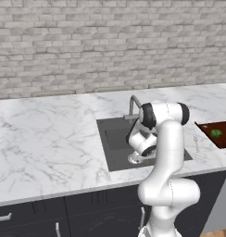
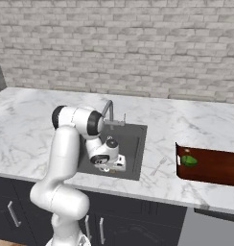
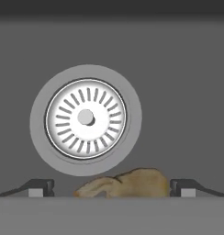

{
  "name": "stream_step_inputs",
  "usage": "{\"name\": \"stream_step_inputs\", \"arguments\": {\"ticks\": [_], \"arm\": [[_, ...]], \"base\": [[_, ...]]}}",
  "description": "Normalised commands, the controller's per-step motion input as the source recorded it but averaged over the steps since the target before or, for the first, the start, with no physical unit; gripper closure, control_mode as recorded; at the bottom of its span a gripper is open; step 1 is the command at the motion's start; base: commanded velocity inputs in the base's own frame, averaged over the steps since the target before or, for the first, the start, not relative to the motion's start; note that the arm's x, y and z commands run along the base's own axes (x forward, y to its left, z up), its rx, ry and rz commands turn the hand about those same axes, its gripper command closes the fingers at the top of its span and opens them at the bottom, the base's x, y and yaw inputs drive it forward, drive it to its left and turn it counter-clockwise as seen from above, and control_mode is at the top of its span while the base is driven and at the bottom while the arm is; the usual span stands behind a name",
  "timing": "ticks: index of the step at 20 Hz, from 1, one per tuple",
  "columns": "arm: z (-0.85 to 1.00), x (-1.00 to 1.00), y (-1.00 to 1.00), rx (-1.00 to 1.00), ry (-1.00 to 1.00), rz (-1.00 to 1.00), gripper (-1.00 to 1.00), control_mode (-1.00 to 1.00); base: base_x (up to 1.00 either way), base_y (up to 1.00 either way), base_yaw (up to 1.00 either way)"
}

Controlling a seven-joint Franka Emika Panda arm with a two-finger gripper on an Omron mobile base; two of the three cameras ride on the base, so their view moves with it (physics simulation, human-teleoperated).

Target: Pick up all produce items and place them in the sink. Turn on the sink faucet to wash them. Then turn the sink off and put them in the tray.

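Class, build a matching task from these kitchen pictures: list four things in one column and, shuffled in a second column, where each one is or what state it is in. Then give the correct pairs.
Column 1:
1. green fruit
2. tan lumpy piece
3. gripper
4. faucet

Column 2:
A. open, low inside the sink
B. lying in the reddish-brown tray
C. standing at the back edge of the basin
D. on the basin floor beside the round drain, between the fingertips

Pairs: 1-B, 2-D, 3-A, 4-C
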Motion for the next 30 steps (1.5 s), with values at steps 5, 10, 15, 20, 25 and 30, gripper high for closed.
{"name": "stream_step_inputs", "arguments": {"ticks": [5,10,15,20,25,30], "arm": [[-0.31,-0.01,-0.04,0.04,0.0,0.0,-1.0,-1.0],[-0.25,-0.01,0.0,0.03,0.0,0.0,1.0,-1.0],[0.0,0.0,0.0,0.01,0.0,0.0,1.0,-1.0],[0.0,0.0,0.0,0.0,0.0,0.0,1.0,-1.0],[0.0,0.0,0.0,0.0,0.0,0.0,1.0,-1.0],[0.0,0.0,0.0,0.0,0.0,0.0,1.0,-1.0]], "base": [[0.0,0.0,0.0],[0.0,0.0,0.0],[0.0,0.0,0.0],[0.0,0.0,0.0],[0.0,0.0,0.0],[0.0,0.0,0.0]]}}
